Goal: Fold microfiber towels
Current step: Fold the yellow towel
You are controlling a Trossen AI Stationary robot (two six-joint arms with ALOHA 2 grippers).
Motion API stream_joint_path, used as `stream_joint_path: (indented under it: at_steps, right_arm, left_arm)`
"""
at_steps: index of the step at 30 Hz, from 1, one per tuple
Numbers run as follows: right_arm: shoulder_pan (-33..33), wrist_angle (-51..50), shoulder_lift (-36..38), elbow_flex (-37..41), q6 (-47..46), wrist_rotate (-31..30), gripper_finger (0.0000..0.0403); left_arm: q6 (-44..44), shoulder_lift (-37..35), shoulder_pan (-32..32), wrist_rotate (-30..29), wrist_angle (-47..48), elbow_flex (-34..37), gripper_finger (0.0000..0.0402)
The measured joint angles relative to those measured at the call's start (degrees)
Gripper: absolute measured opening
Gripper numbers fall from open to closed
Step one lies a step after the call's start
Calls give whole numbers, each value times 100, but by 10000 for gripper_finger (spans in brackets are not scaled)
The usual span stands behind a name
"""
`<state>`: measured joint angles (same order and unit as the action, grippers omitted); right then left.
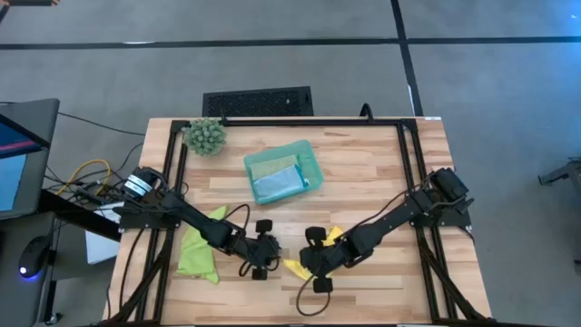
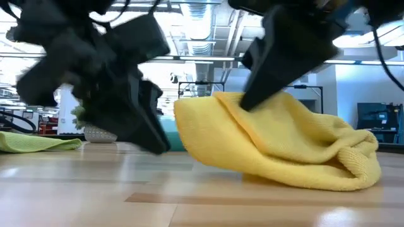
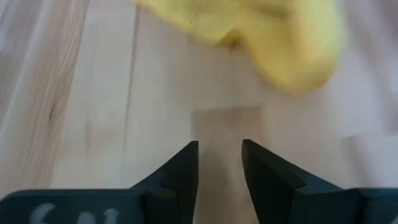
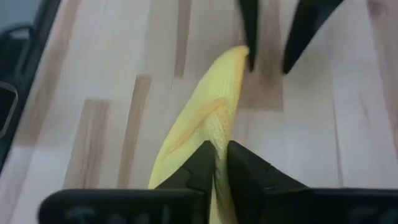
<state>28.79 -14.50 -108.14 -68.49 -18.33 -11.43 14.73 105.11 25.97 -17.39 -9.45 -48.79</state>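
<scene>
The yellow towel (image 1: 296,267) (image 2: 284,148) lies bunched near the table's front middle, with my right gripper (image 1: 310,259) (image 4: 217,152) shut on it. My left gripper (image 1: 270,251) (image 3: 219,158) stands just left of the towel, open, with bare wood between its fingers. The towel (image 3: 267,37) lies ahead of those fingers. A lime green towel (image 1: 198,254) (image 2: 38,142) lies crumpled on the table under the left arm. A pale sage green towel (image 1: 268,164) and a light blue one (image 1: 278,185) lie folded in the teal tray (image 1: 314,169). My right gripper pinches a raised fold of the yellow towel (image 4: 214,127) between its two fingers. The fingers slant down from the table's right side. That fold is pulled up (image 2: 227,104) while the towel's lower part (image 2: 341,173) rests slack on the table.
A spiky green plant ball (image 1: 205,136) sits at the far left corner. Black frame rails (image 1: 410,154) run along the table's left, right and far sides. Bare wood shows at the near edge and at the far right.
</scene>
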Motion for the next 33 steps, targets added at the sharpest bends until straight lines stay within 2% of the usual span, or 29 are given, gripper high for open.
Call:
stream_joint_path:
  at_steps: [5,10,16,18,20,22,25,29,33]
  right_arm:
    - [-263,143,2,-2,54,423,119]
    - [-375,129,-111,4,687,864,174]
    - [-202,347,-299,-4,1294,1155,192]
    - [-91,338,-323,23,1474,1151,187]
    - [-12,751,-497,-37,1585,1099,176]
    - [74,557,-551,32,1635,813,158]
    - [79,928,-701,-23,1722,677,117]
    - [-7,821,-754,7,1740,671,57]
    - [-41,574,-644,7,1857,295,10]
  left_arm:
    - [-120,25,66,-103,-220,-7,114]
    - [-163,23,64,-126,-270,-7,114]
    - [-163,19,64,-120,-340,-7,114]
    - [-186,18,64,-121,-412,-8,114]
    - [-202,12,64,-122,-421,-16,114]
    - [-202,12,66,-132,-439,-16,114]
    - [-209,12,66,-148,-498,-18,114]
    - [-295,8,66,-183,-595,-18,114]
    - [-516,6,108,-219,-783,-18,114]
